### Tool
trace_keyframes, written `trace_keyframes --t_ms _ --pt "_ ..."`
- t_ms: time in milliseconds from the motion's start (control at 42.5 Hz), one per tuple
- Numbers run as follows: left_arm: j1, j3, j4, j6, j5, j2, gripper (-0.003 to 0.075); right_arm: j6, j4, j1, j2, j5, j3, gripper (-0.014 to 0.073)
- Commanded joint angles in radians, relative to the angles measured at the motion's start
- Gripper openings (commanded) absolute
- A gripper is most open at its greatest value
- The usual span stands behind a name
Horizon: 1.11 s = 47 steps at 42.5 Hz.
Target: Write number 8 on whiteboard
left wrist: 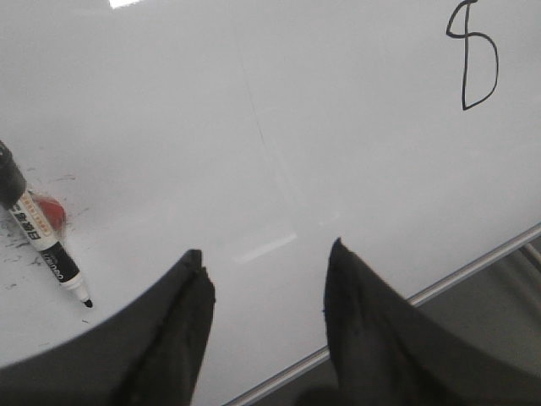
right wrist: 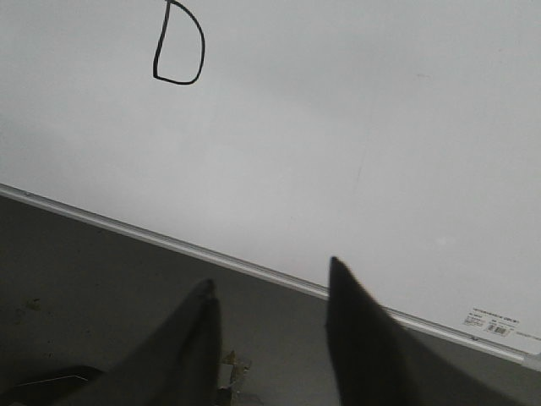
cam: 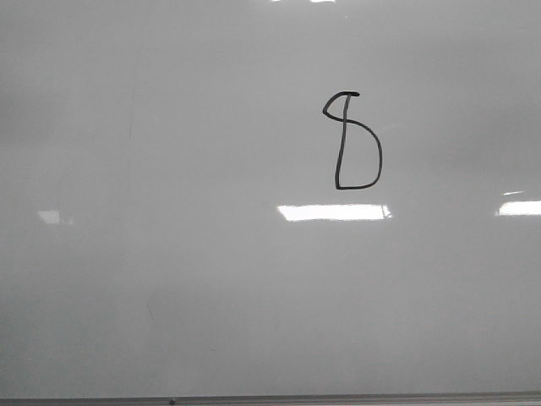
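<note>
Front view: number 8 (cam: 353, 142) drawn right of centre on the whiteboard (cam: 169, 254).
Left gripper (left wrist: 266, 271): jaws spread apart, empty; uncapped marker (left wrist: 42, 237) lies on the board nearby.
Right gripper (right wrist: 270, 283): jaws apart, empty, over the board's frame edge.

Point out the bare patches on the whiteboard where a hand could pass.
The whiteboard is bare left of the number 8 and below it down to the frame edge. Busier spot: the marker lying on the board, with smudges around it, beyond the open left hand.
</note>
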<state>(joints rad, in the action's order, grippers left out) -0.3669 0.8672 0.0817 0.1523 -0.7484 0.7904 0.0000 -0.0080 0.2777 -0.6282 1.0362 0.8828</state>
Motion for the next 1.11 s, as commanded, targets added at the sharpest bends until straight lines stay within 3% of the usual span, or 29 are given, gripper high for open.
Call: trace_keyframes --t_ms 0,141,235,918,1083 --pt "-0.006 0.028 0.025 -0.010 0.093 -0.005 0.0202 0.000 -0.016 -0.005 0.000 -0.068 0.024 0.0107" --pt "-0.006 0.028 0.027 -0.010 0.099 -0.005 0.0059 0.000 -0.016 -0.005 0.000 -0.068 0.024 -0.0066" --pt "-0.006 0.028 0.027 -0.010 0.102 -0.005 -0.0022 0.000 -0.016 -0.005 0.000 -0.069 0.024 -0.0069" --pt "-0.005 0.024 0.011 0.004 0.127 -0.025 -0.0021 0.000 -0.016 -0.005 0.000 -0.067 0.024 -0.0069" --pt "0.121 -0.070 -0.060 0.019 0.211 -0.126 -0.0021 0.000 -0.016 -0.005 0.000 -0.067 0.024 -0.0069"
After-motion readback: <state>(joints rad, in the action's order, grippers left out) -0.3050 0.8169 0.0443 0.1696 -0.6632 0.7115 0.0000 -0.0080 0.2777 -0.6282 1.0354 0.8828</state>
